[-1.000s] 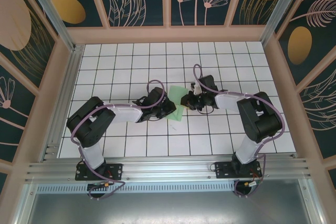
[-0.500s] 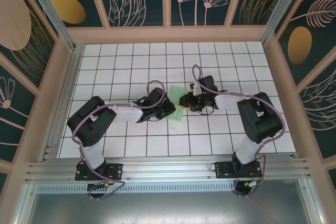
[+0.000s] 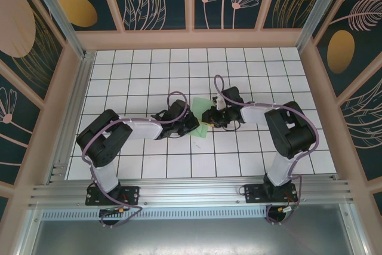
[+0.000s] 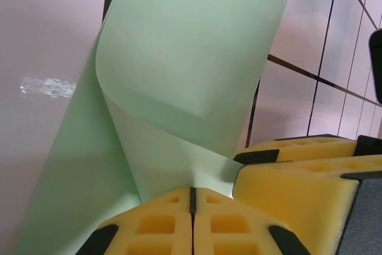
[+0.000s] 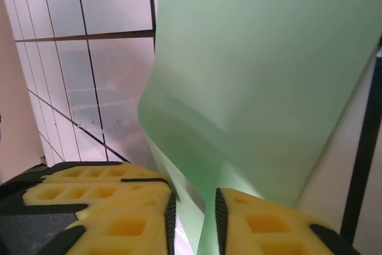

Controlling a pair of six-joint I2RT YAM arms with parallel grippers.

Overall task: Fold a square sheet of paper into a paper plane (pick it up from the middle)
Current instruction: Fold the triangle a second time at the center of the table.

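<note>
We find green paper sheet (image 4: 197, 58) near middle of tiled counter (image 3: 149, 76), between two grippers that face each other, just beside one another. Sheet not flat: one part curls up and over in loose bend, rest slopes down toward tiles. Left gripper (image 4: 191, 194): yellow fingers pressed together, clamped on sheet's lower fold. Right gripper (image 5: 194, 204): fingers narrowly apart, sheet running through gap; we cannot tell whether they bite.
</note>
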